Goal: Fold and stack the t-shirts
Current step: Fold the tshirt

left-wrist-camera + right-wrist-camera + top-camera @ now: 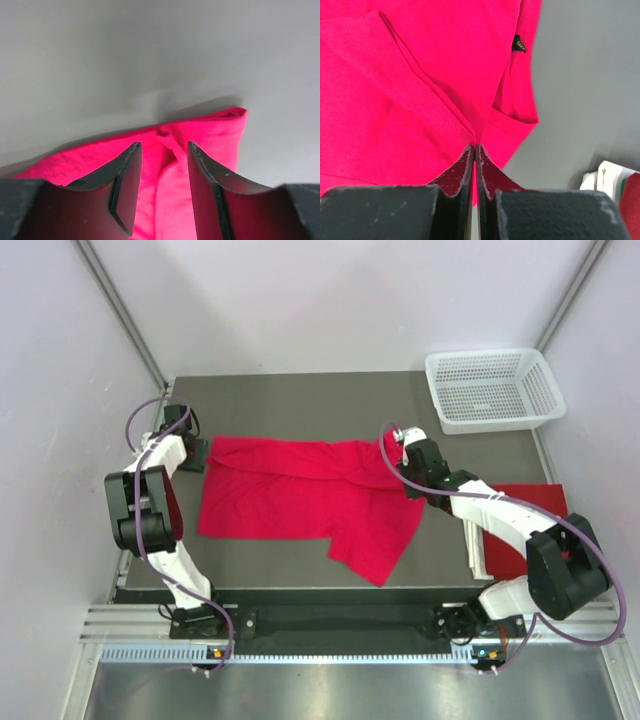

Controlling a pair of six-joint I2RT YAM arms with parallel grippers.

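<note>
A bright red t-shirt lies spread and partly folded on the dark table, with one flap reaching toward the front. My left gripper is at its left edge. In the left wrist view the gripper is open, with red cloth lying between and beyond the jaws. My right gripper is at the shirt's back right part. In the right wrist view it is shut on a fold of the shirt. A second red t-shirt lies folded at the right, partly hidden under my right arm.
A white mesh basket stands at the back right corner. White sheets lie under the folded shirt, also showing in the right wrist view. A black neck label shows on the shirt. Grey walls enclose the table.
</note>
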